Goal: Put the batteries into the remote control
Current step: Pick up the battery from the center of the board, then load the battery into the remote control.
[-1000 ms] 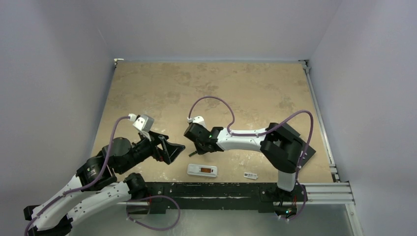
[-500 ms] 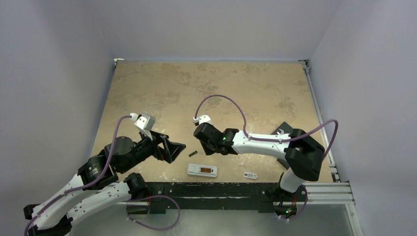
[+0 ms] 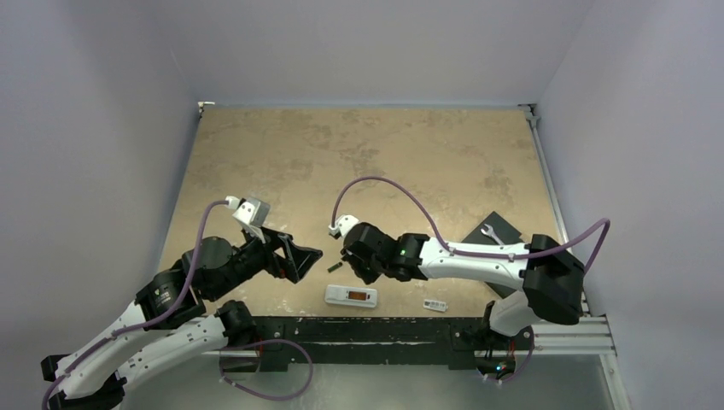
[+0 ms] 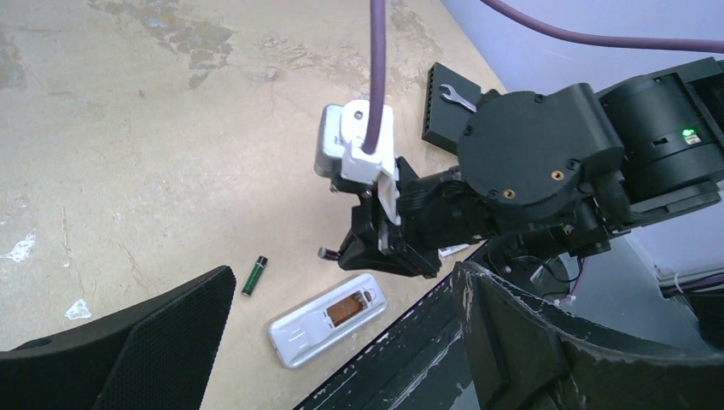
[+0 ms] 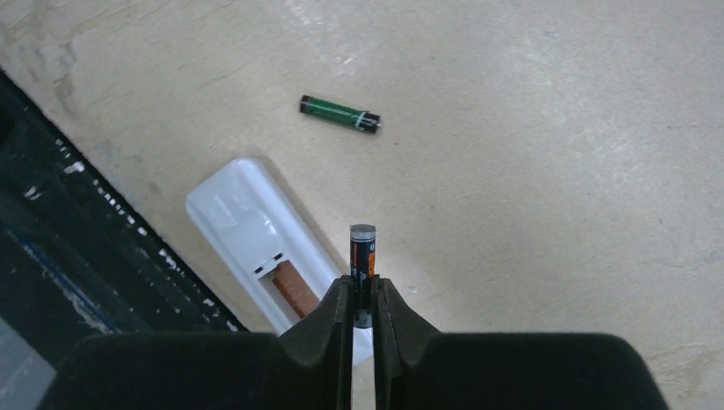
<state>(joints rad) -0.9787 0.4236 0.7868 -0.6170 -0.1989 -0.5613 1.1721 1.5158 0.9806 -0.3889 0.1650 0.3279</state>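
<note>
Remote control [image 3: 351, 295] lies back-up at near table edge, compartment open. Green batt [image 3: 335, 267] on table just beyond it. Dark batt [image 5: 362, 253] clamped in right gripper [image 5: 363, 295], close by remote. Left gripper [image 3: 303, 259] jaws wide apart. Vs earlier: right gripper moved nearer remote, left unchanged.

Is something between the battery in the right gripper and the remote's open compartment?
Nothing visible. The right gripper holds the battery close to the open compartment of the remote; the green battery lies apart from both.
</note>
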